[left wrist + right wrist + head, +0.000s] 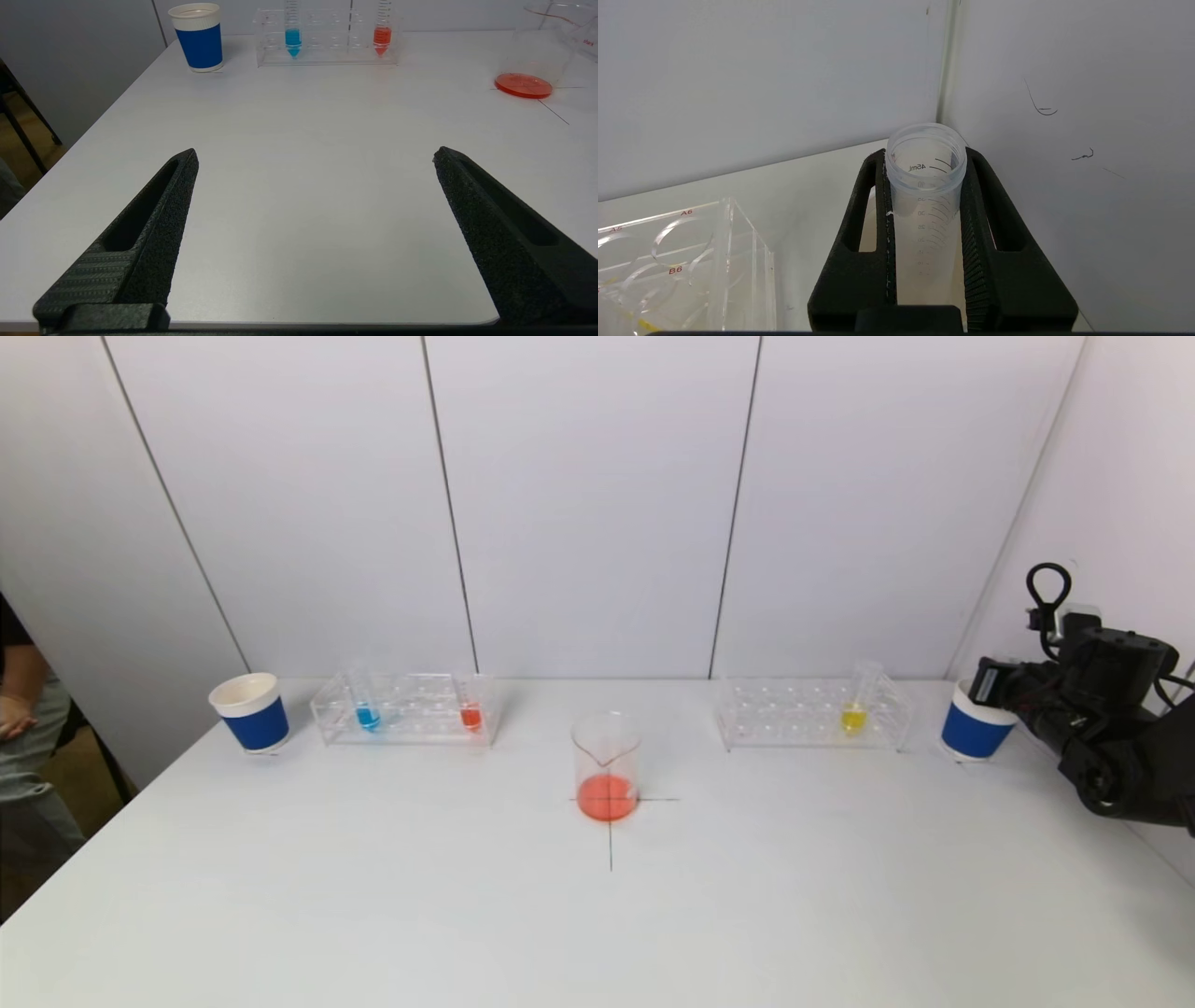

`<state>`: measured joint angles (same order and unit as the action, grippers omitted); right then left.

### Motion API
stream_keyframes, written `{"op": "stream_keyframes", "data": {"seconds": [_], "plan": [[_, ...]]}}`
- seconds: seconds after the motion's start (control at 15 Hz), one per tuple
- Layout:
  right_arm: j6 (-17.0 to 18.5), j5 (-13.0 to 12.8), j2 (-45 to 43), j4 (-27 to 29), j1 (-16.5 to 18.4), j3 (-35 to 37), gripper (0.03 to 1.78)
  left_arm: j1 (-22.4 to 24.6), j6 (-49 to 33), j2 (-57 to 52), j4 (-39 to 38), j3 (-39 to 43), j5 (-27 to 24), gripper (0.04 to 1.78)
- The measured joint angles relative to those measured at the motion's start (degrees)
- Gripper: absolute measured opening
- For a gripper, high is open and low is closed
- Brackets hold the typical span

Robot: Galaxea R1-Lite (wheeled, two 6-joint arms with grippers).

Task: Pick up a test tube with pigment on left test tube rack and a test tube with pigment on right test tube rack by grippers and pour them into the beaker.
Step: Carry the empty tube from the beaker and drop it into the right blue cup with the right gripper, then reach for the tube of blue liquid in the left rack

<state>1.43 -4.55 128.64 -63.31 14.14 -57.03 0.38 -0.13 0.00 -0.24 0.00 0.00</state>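
Clear plastic graduated tube point(926, 205), emptied, stands upright clamped in your right gripper point(924, 219) over the far-right blue paper cup point(974, 732). Your left gripper point(315, 161), jaws wide apart, faces the upright red-pigment tube point(381, 37) in the far left acrylic rack point(327, 46).

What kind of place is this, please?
Probably a small lab bench set up for practice: clear tube racks holding tubes of coloured liquid, a glass beaker with orange liquid, and plain white walls around the table.
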Motion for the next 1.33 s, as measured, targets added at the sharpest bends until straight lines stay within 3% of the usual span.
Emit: {"op": "stream_keyframes", "data": {"seconds": [0.33,0.53,0.67,1.0,1.13,1.33], "plan": [[1.02,0.09,-0.33,-0.02,0.00,0.06,0.46,0.00,-0.02,0.00,0.00,0.00,0.00,1.76],[1.02,0.09,-0.38,0.02,0.00,0.06,0.58,-0.02,-0.02,0.00,0.00,0.00,0.00,1.76],[1.10,0.09,-0.41,0.02,0.00,0.06,0.78,-0.02,-0.02,0.00,0.00,0.00,-0.02,1.76],[1.11,0.11,-0.46,0.02,0.00,0.11,1.53,0.00,-0.02,0.00,0.00,0.00,0.00,1.76],[1.29,0.11,-0.46,0.02,0.10,0.13,1.70,0.02,0.00,0.00,0.02,0.00,0.00,1.76],[1.29,0.09,-0.46,0.05,0.18,0.15,1.77,0.00,-0.02,0.00,0.00,0.00,0.00,1.76]]}}
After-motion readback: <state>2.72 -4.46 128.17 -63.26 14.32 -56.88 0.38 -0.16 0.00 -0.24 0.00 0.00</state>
